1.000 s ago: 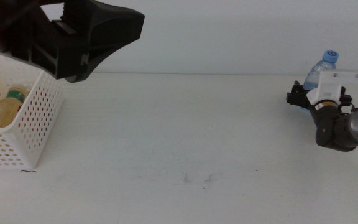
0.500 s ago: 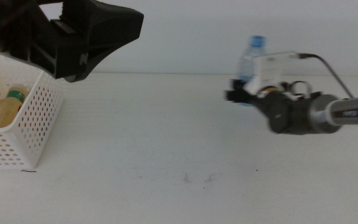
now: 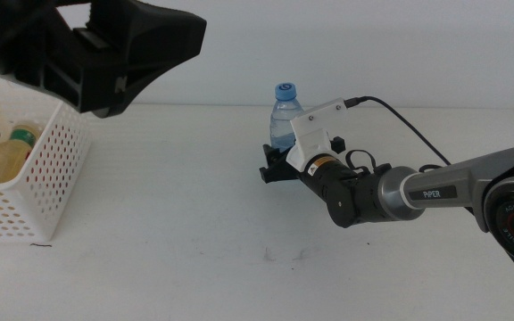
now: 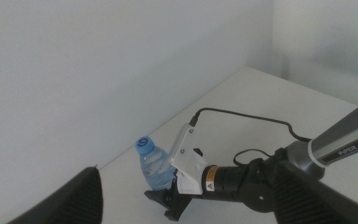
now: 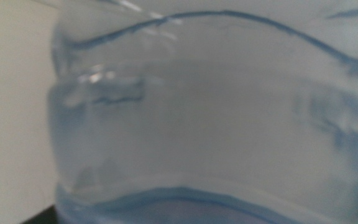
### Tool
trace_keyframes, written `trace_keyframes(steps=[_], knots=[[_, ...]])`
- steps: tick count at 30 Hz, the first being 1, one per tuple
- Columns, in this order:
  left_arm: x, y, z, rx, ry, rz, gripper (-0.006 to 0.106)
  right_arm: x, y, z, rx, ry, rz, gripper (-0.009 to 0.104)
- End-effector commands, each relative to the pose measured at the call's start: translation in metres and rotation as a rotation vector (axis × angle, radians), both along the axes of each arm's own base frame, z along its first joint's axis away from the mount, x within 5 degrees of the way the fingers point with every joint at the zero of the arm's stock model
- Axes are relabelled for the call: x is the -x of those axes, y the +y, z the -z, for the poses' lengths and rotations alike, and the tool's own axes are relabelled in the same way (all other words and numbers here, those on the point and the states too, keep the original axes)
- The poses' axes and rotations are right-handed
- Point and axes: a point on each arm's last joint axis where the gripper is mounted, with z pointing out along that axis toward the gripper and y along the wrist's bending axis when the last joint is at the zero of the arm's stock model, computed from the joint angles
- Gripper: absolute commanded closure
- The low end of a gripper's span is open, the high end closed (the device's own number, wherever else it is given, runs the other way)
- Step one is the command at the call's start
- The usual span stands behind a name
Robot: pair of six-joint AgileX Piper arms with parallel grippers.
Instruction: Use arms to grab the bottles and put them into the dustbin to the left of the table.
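A small clear water bottle with a blue cap (image 3: pixel 283 111) stands upright in my right gripper (image 3: pixel 277 166), which is shut on its lower body just above the table (image 3: pixel 177 223), right of centre. Its ribbed wall fills the right wrist view (image 5: pixel 210 112), and the left wrist view shows the water bottle (image 4: pixel 153 164) from above. My left gripper (image 3: pixel 150 62) hangs high at the upper left, over the white perforated dustbin (image 3: pixel 52 169), open and holding nothing. A yellow juice bottle (image 3: pixel 3 159) lies inside the dustbin.
The right arm (image 3: pixel 435 189) stretches in from the right edge, with a black cable (image 3: pixel 409 125) looping above it. Faint scuff marks (image 3: pixel 284 256) lie on the tabletop near the front.
My right gripper has carried the water bottle leftward from the table's far right edge to just right of centre. The left arm has stayed still.
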Motion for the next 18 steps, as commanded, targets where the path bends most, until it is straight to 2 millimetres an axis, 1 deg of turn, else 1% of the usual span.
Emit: trace_keyframes(steps=[1,2,3,5,8,10,11,13,16,18], knots=[[0.001,0.001,-0.003,0.015,-0.013,0.002,0.007,0.002,0.002,0.000,0.005,0.052,-0.002,0.026],[0.001,0.001,-0.003,0.015,-0.013,0.002,0.007,0.003,0.001,0.000,0.010,0.089,-0.002,0.011],[0.001,0.001,-0.003,0.015,-0.013,0.002,0.007,0.007,0.000,-0.001,0.017,0.144,-0.002,0.002],[0.001,0.001,-0.003,0.015,-0.013,0.002,0.007,0.017,-0.003,-0.012,0.023,0.256,-0.007,0.003],[0.001,0.001,-0.003,0.015,-0.013,0.002,0.007,0.045,-0.012,-0.043,0.017,0.413,-0.025,0.003],[0.001,0.000,-0.003,0.014,-0.012,0.002,0.007,0.072,-0.023,-0.076,0.010,0.501,-0.051,0.005],[0.001,0.000,-0.003,0.014,-0.012,0.002,0.007,0.086,-0.029,-0.089,0.005,0.538,-0.059,0.007],[0.001,0.000,-0.003,0.014,-0.012,0.002,0.007,0.117,-0.044,-0.131,-0.021,0.581,-0.085,0.010],[0.001,0.000,-0.003,0.014,-0.012,0.002,0.007,0.164,-0.066,-0.196,-0.053,0.568,-0.148,0.015],[0.001,0.000,-0.003,0.014,-0.012,0.002,0.007,0.188,-0.080,-0.230,-0.056,0.501,-0.182,0.018]])
